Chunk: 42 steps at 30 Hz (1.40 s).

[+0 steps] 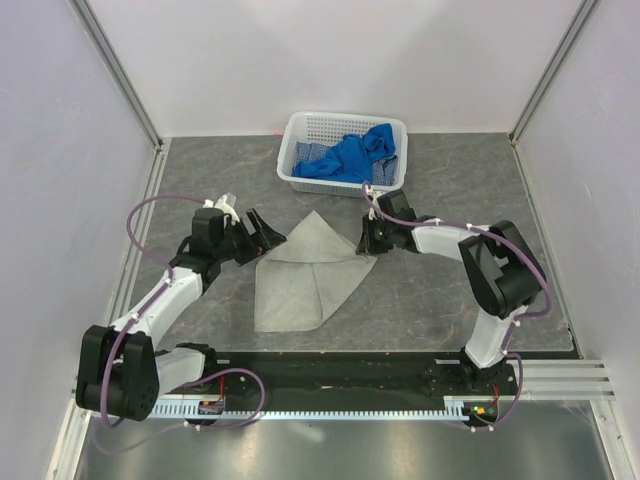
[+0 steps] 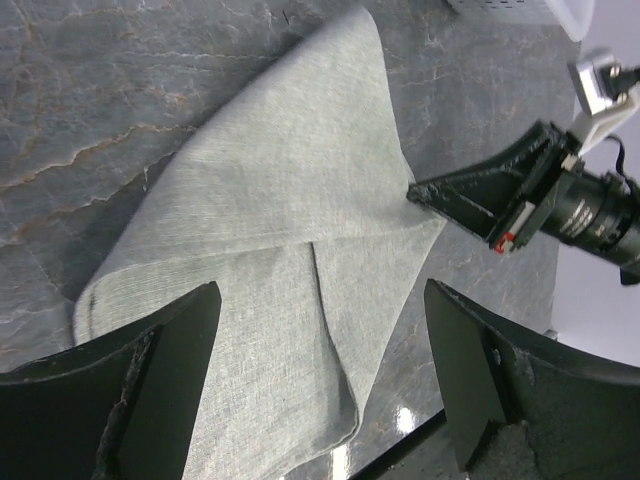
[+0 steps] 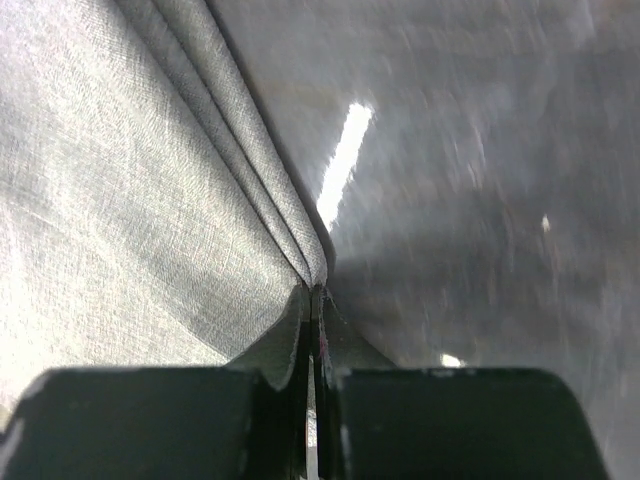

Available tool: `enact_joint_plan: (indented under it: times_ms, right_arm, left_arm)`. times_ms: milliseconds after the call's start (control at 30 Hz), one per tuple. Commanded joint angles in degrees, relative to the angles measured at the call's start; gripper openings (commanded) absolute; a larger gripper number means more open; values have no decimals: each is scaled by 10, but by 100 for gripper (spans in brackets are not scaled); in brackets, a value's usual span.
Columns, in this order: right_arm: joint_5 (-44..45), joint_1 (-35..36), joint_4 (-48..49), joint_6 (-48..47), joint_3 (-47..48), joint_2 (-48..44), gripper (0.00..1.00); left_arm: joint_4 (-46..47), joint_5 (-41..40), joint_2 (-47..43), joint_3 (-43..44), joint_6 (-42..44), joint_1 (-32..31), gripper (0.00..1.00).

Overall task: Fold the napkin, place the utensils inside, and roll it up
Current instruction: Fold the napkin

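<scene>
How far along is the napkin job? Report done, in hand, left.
Done: the napkin lies partly folded, one flap over another. In hand: the right end effector is shut on its right corner; the left end effector hangs open by the left edge. Left: finish folding, add the fork, which shows in no view, and roll.

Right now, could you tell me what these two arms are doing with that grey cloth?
The right gripper is pinched shut on the right corner of the napkin, which lies partly folded on the table. The left gripper hangs open at the napkin's left edge, holding nothing. A basket of blue cloths sits behind.
</scene>
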Motion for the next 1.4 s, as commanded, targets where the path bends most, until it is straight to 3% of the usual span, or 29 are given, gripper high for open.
enact_joint_plan:
  times_ms: [0, 167, 233, 367, 400, 500, 733, 900, 1067, 1233, 1333, 1367]
  right_arm:
    - [96, 2, -32, 120, -98, -68, 0]
    - [120, 26, 39, 236, -220, -162, 0]
    - [134, 70, 53, 289, -260, -180, 1]
    - [119, 105, 45, 321, -277, -201, 29]
    - [118, 105, 34, 310, -262, -208, 40]
    - [149, 102, -31, 251, -197, -237, 57]
    - [103, 66, -35, 133, -55, -152, 61]
    - [21, 33, -26, 75, 40, -43, 54]
    - [-24, 32, -37, 48, 89, 6, 50]
    - [-37, 32, -37, 41, 104, 43, 31]
    - [-23, 31, -40, 51, 109, 60, 14]
    - [-21, 31, -43, 54, 109, 65, 4]
  left_arm:
    - [-2, 44, 24, 47, 38, 20, 90]
    - [26, 64, 41, 65, 23, 24, 90]
    - [26, 75, 49, 69, 20, 27, 90]
    - [43, 98, 54, 70, 14, 32, 90]
    - [43, 99, 51, 69, 14, 33, 90]
    - [43, 101, 40, 60, 14, 34, 90]
    - [17, 89, 11, 46, 21, 34, 90]
    - [-21, 92, -17, 48, 35, 36, 90]
    - [-53, 94, -39, 58, 47, 37, 90]
    - [-68, 92, -42, 66, 56, 40, 91]
    - [-67, 90, -28, 69, 59, 41, 91]
    - [-67, 89, -22, 71, 62, 41, 91]
